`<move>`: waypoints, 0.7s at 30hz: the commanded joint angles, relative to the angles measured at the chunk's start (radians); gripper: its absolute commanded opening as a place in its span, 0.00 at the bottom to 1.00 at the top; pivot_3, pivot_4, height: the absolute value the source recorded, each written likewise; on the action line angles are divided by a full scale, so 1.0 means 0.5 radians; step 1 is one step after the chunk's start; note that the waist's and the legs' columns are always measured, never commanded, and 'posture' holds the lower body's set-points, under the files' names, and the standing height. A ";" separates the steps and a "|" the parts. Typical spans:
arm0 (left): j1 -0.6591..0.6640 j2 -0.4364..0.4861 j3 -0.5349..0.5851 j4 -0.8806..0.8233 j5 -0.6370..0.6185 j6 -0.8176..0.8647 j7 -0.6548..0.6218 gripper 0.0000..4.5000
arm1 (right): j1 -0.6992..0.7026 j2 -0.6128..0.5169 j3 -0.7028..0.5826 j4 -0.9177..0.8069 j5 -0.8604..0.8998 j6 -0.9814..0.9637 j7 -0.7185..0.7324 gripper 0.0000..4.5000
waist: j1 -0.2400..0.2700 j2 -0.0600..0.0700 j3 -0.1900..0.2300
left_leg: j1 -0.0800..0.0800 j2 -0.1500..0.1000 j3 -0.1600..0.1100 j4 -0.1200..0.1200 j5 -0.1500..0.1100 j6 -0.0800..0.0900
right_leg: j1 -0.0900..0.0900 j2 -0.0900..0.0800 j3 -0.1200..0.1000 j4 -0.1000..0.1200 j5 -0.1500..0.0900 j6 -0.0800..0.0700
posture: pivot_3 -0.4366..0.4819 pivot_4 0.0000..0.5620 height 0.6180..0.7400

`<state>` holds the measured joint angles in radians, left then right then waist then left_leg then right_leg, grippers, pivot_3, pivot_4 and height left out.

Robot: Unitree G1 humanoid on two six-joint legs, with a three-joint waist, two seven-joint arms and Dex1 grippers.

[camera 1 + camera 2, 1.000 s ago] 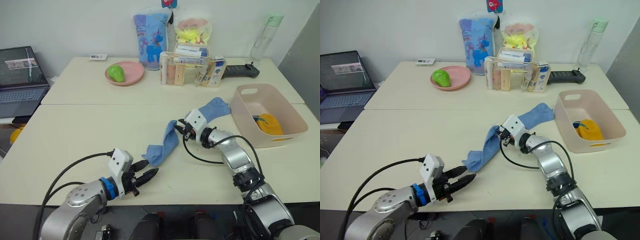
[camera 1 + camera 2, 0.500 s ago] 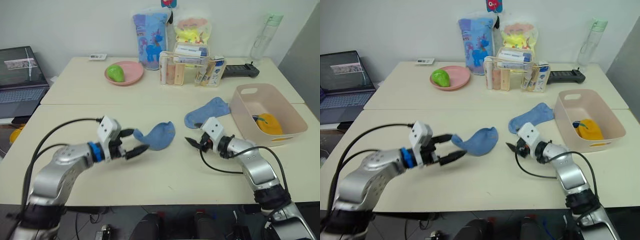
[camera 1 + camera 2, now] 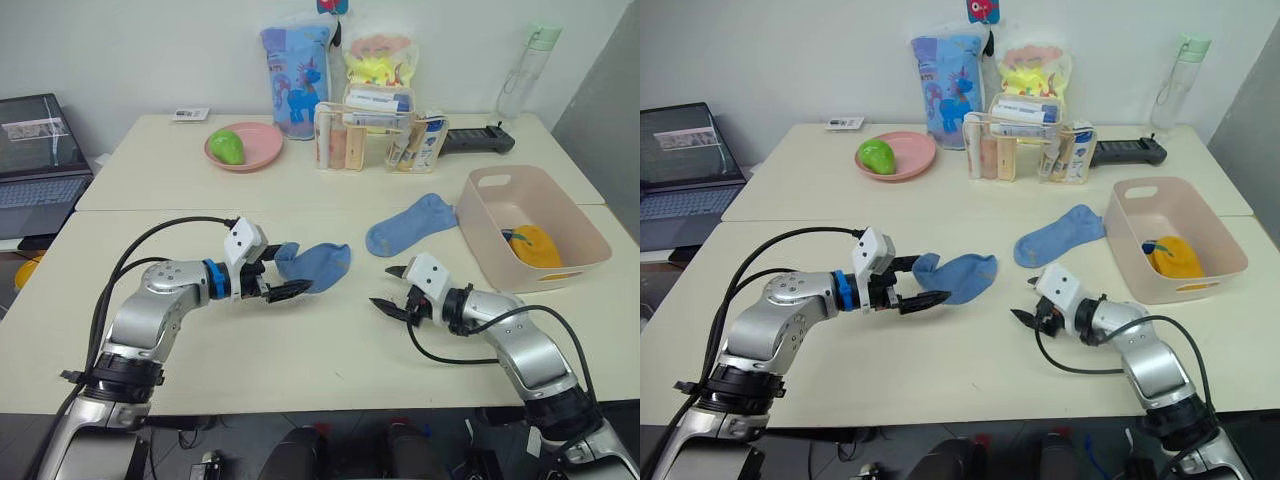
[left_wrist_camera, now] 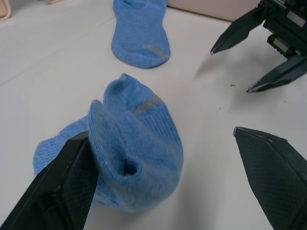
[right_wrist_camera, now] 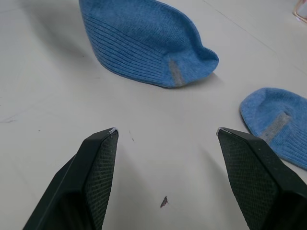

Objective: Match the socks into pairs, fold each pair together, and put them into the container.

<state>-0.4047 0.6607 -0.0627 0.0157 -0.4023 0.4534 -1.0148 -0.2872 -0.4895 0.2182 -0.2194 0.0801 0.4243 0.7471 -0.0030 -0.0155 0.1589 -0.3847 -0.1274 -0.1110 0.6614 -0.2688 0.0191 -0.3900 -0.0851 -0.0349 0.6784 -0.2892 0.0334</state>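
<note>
Left fingers: spread wide, one finger [image 4: 67,184] touching the bunched cuff of the near light blue sock [image 3: 318,264], the other clear of the fabric; nothing clamped
Right fingers: also apart and empty, tips [image 5: 103,158] resting low over bare table [image 3: 320,370]
Left gripper [image 3: 283,272]: lay at the cuff end of the near sock, mid-table
Right gripper [image 3: 391,289]: sat just beside that sock's toe, pointing toward it
Second light blue sock [image 3: 408,222]: lay flat farther back, between the near sock and the container [image 3: 497,241], apart from the sock but right up against the container
Container: on the right side of the table, with a mustard yellow pair [image 3: 534,245] already inside
Step in hand: judged to be matching the two light blue socks
Doing it well: the left fingers would need to close on the cuff's full thickness, not one layer, since soft knit slips and stretches; the sock should then be laid squarely over its mate, heel to heel
Wrist views: the left one showed the cuff curled into a hollow roll and a grey stripe on each sock
Head views: gave the container's contents and the spacing of all parts
</note>
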 commanded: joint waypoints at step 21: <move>-0.347 0.338 -0.195 0.903 0.688 -1.341 -0.517 0.99 | -0.032 -0.282 -0.087 -0.460 0.363 0.253 0.320 0.78 | 0.019 -0.002 0.003 | -0.003 -0.001 -0.002 -0.001 0.000 0.001 | -0.001 -0.001 -0.003 -0.003 0.000 0.000 | 0.48 0.27 1.00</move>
<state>-0.5426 0.8282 -0.1280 0.4087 -0.1329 -0.0909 -1.2705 -0.2917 -0.6229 0.2092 -0.3683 0.2037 0.5281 0.8785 0.0067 -0.0167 0.1603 -0.3863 -0.1278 -0.1120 0.6611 -0.2690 0.0194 -0.3903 -0.0858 -0.0368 0.6772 -0.2891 0.0336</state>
